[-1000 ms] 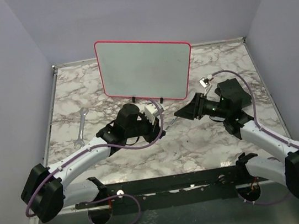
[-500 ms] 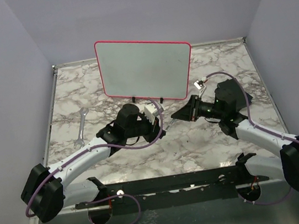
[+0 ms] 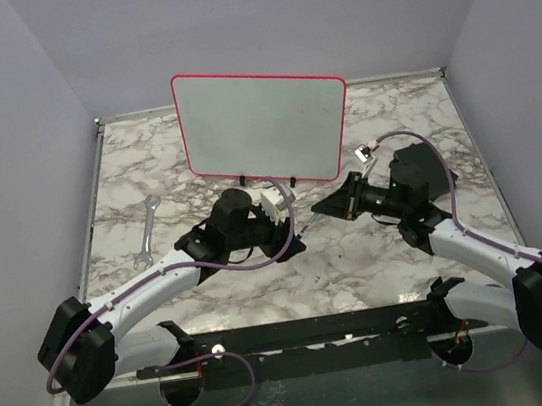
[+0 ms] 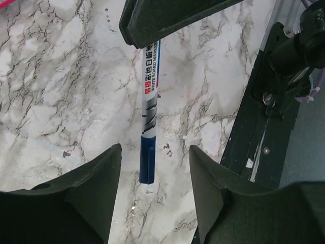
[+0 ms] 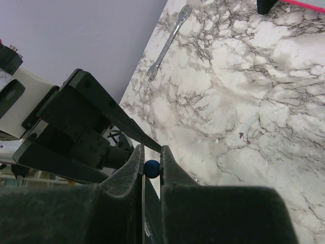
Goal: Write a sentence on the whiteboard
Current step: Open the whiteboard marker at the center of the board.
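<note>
right pincer point(image 5: 151, 152): we see its jaws clamped tight on the marker point(image 4: 151, 101), a blue tip peeping out between them.
left pincer point(image 4: 155, 148): its jaws stand apart, 1 on each side of the marker's blue cap; as far as we can tell, neither touches it.
marker: a white printed barrel with a blue cap, held off the table point(image 3: 360, 261) between the 2 arms, the cap end reaching into the left pincer's gap.
whiteboard point(image 3: 266, 128): it stands upright at the back of the marble table, behind both pincers, on 2 small black feet, with a pink-red frame around it. It is apart from the marker.
wrench point(image 3: 149, 232): it lies flat on the marble, out beyond the left arm and well apart from the pincers.
</note>
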